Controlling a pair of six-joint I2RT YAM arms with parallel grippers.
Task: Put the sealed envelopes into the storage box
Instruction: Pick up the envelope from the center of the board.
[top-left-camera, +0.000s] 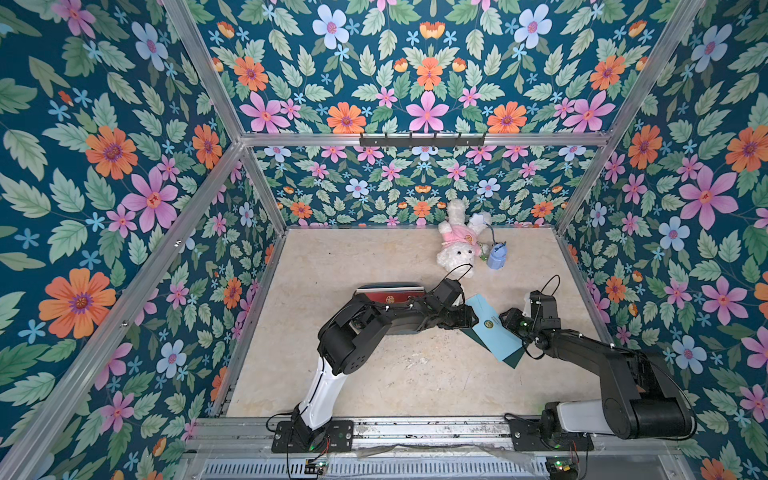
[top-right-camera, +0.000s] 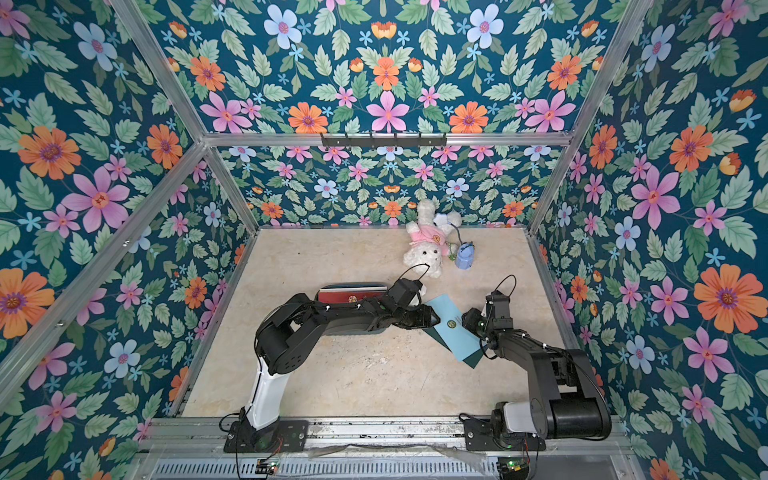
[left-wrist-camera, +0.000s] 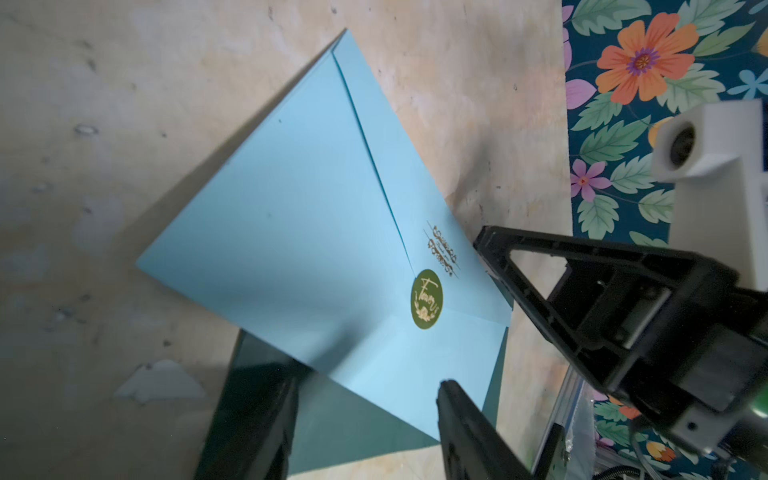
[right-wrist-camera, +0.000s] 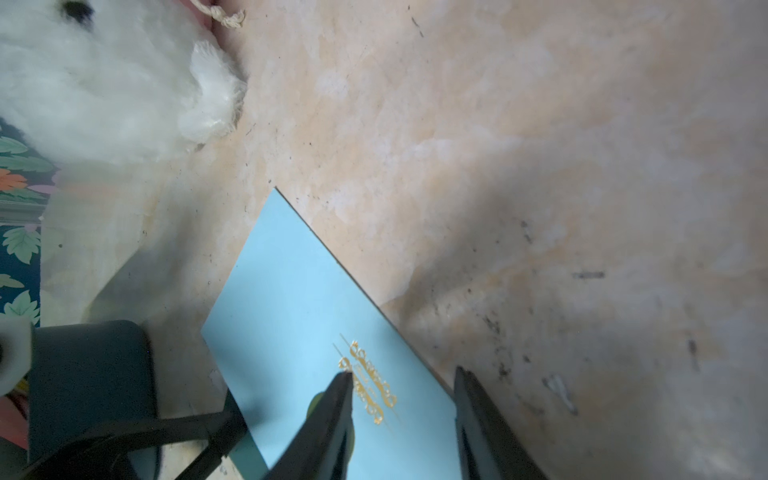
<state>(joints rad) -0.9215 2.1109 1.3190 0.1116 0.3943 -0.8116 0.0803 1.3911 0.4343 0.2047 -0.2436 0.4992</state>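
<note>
A light blue envelope (top-left-camera: 498, 340) (top-right-camera: 455, 334) with a round green seal (left-wrist-camera: 426, 300) lies skewed on a dark green envelope (top-left-camera: 514, 359) (left-wrist-camera: 345, 419) on the table, right of centre. My left gripper (top-left-camera: 471, 320) (left-wrist-camera: 365, 399) is open at its left edge, its fingers astride a corner of the pair. My right gripper (top-left-camera: 505, 318) (right-wrist-camera: 403, 378) is open at the opposite edge, with one finger over the blue paper and the other past the edge. The storage box (top-left-camera: 388, 287) (top-right-camera: 351, 286) sits under my left arm and holds a red envelope (top-left-camera: 382, 298).
A white plush rabbit (top-left-camera: 457, 245) (right-wrist-camera: 104, 83) and a small light-blue toy backpack (top-left-camera: 497, 256) lie near the back wall. Flowered walls close in the table on three sides. The arms' mounting rail (top-left-camera: 415, 432) runs along the front edge.
</note>
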